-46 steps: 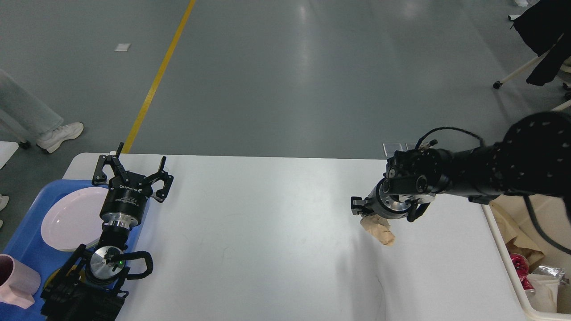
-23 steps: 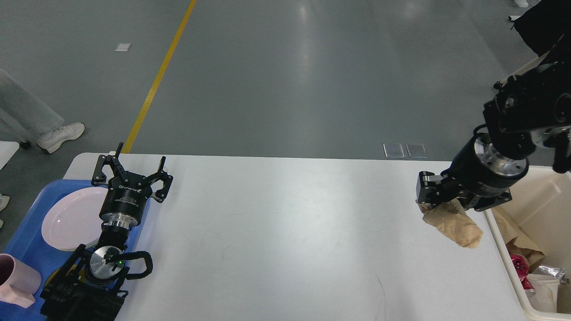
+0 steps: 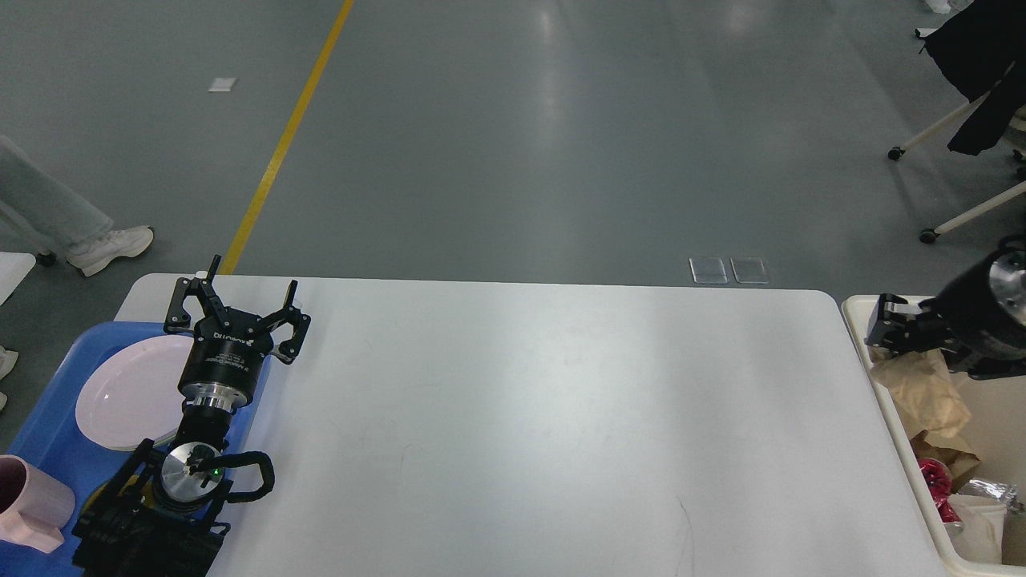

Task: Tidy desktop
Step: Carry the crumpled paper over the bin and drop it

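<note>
The white desktop [image 3: 521, 417] fills the middle of the head view and nothing lies on its bare surface. My right gripper [image 3: 899, 333] is past the table's right edge, over the cream bin [image 3: 856, 308], and is shut on a crumpled brown paper [image 3: 918, 393] that hangs down into the bin. My left gripper [image 3: 238, 308] is open and empty, pointing away from me above the table's far left, next to the blue tray [image 3: 48, 433].
The blue tray holds a white plate [image 3: 128, 393] and a pink cup [image 3: 28, 501]. The bin holds more brown paper [image 3: 954, 457], a red item [image 3: 934, 474] and a white wrapper. A person's foot [image 3: 108, 244] and a chair frame [image 3: 962, 112] stand on the floor beyond.
My right arm has carried the brown paper from the middle right of the table rightward, past the edge, to over the bin. The left arm has not moved.
</note>
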`<state>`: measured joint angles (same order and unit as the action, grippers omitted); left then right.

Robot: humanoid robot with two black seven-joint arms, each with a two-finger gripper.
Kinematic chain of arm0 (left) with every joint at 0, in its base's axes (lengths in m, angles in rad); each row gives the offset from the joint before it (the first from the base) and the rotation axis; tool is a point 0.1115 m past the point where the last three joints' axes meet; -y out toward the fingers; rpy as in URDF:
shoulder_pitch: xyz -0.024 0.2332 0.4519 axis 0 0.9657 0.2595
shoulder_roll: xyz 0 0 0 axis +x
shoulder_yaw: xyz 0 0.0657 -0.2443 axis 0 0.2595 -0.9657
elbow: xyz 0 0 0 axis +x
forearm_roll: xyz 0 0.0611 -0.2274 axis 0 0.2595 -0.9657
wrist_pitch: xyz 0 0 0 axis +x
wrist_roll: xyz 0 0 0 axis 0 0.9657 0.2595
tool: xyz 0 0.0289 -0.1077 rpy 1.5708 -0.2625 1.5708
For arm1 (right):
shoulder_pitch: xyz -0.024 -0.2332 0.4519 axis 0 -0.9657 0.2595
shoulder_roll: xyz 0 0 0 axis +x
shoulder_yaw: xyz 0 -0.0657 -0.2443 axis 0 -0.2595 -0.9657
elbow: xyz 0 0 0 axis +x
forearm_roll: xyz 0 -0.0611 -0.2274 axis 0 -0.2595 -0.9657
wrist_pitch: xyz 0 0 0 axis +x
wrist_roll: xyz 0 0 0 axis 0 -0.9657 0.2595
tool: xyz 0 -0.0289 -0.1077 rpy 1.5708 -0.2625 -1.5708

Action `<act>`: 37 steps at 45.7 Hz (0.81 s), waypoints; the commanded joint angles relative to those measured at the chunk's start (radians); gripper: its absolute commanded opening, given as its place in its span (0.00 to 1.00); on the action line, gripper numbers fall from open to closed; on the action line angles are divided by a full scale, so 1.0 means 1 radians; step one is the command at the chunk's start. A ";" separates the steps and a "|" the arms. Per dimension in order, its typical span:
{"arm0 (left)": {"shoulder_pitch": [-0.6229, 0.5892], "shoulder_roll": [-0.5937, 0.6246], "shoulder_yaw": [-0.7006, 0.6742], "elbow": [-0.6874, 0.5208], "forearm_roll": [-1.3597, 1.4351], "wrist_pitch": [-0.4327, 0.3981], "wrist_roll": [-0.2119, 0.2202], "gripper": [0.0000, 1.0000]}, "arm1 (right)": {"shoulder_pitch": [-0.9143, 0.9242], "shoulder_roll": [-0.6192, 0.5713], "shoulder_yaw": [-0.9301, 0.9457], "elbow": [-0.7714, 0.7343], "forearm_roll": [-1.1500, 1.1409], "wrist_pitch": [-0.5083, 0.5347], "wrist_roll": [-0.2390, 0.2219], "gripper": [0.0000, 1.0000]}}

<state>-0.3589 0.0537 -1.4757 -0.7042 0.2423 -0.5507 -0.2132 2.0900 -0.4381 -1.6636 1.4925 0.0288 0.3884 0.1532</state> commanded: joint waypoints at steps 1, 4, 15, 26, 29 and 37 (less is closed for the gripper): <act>0.000 0.000 0.000 0.000 0.000 0.000 0.001 0.96 | -0.217 -0.149 0.030 -0.236 -0.010 -0.006 -0.015 0.00; 0.000 0.000 0.000 0.000 0.000 0.000 0.000 0.97 | -0.356 -0.212 0.088 -0.371 -0.012 -0.003 -0.017 0.00; 0.000 0.000 0.000 0.000 0.000 0.000 0.001 0.96 | -1.000 -0.269 0.487 -0.944 -0.012 -0.014 -0.024 0.00; 0.000 0.000 0.000 0.000 0.000 0.000 0.001 0.96 | -1.444 -0.068 0.705 -1.347 -0.012 -0.150 -0.043 0.00; 0.000 0.000 0.000 0.000 0.000 0.000 0.001 0.96 | -1.504 -0.018 0.716 -1.394 -0.010 -0.232 -0.047 0.00; 0.000 0.000 0.000 0.000 0.000 0.000 0.000 0.96 | -1.584 0.047 0.722 -1.410 -0.010 -0.381 -0.089 0.00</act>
<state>-0.3588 0.0533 -1.4757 -0.7041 0.2423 -0.5507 -0.2116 0.5430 -0.4219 -0.9469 0.0921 0.0174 0.0852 0.0899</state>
